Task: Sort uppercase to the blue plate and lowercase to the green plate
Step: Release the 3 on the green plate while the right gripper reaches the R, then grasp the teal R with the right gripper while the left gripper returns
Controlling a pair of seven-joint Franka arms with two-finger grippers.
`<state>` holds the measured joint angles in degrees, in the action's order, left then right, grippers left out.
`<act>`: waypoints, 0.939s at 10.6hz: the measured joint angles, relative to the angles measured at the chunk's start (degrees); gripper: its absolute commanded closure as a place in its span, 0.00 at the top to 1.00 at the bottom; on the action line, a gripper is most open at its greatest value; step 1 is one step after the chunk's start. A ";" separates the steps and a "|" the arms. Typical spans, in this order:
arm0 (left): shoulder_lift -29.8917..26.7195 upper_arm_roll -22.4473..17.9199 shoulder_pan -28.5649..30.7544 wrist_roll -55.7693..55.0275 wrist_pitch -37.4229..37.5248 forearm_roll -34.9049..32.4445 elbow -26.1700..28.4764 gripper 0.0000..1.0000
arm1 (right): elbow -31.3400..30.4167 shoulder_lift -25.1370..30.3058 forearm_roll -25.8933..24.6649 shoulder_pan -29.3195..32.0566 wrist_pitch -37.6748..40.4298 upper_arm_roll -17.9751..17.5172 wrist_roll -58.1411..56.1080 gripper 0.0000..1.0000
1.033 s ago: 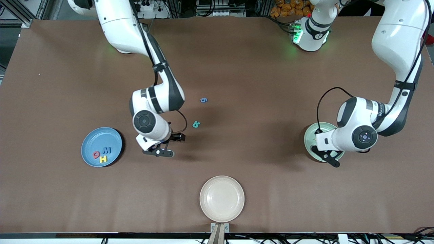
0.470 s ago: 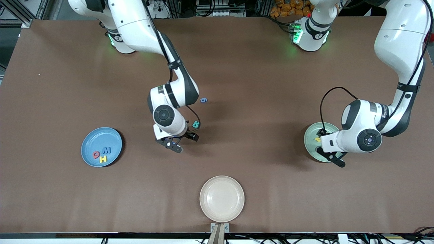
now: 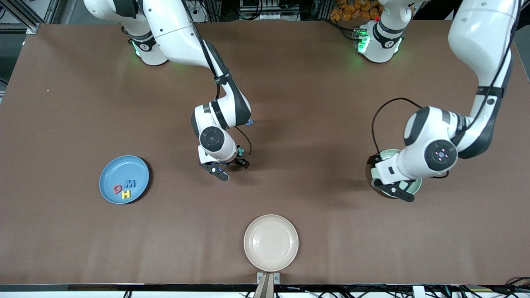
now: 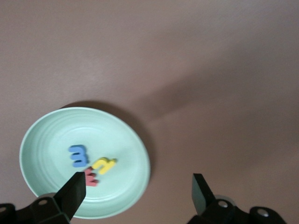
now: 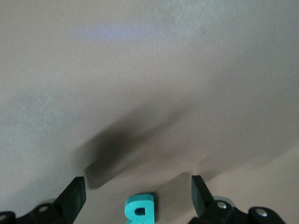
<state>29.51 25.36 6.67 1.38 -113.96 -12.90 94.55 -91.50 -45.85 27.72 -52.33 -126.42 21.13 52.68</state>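
We note the beige plate [image 3: 271, 242] low centre on the bench [image 3: 314, 103]. Blue plate [image 3: 124, 179], mid-left, holds red Q [image 3: 117, 189], yellow H [image 3: 126, 193], blue W/M [image 3: 130, 183]. Left gripper [image 3: 395, 187], jaws apart, hides most of the green plate [image 4: 56, 130]; three lowercase letters [image 4: 91, 165] inside. Right gripper [image 5: 135, 196], jaws apart, over teal R [image 5: 139, 211], cut off.

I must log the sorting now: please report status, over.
Left gripper open over pale green plate, three foam letters inside. Right gripper open over teal foam R. Nothing blocking.
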 measured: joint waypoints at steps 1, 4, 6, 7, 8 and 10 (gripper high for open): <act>-1.60 0.08 -1.93 -3.17 0.79 1.39 0.02 1.00 | -0.20 -0.04 0.04 -0.56 -0.14 -0.03 0.92 1.00; -3.15 3.44 -6.62 -12.95 2.93 3.93 0.43 1.00 | -0.64 -0.06 0.07 -1.41 -1.06 -0.06 1.99 1.00; -3.16 6.23 -7.42 -17.00 2.93 4.28 0.84 1.00 | -0.75 -0.06 0.07 -1.42 -1.11 -0.03 2.01 1.00; -3.17 7.03 -7.43 -17.43 2.93 4.29 0.84 1.00 | -0.85 -0.04 0.08 -1.42 -1.21 -0.03 2.01 1.00; -3.24 7.39 -7.42 -17.44 2.93 4.29 0.82 1.00 | -1.02 0.04 0.08 -1.48 -1.42 -0.03 2.01 1.00; -4.07 8.13 -7.34 -17.44 2.94 4.32 0.81 1.00 | -1.51 0.36 0.08 -1.62 -1.59 -0.29 2.01 1.00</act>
<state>25.44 33.49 -0.66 -16.06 -111.02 -8.59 95.36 -93.01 -45.49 27.80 -53.95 -128.01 20.85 54.69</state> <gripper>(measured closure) 0.000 0.000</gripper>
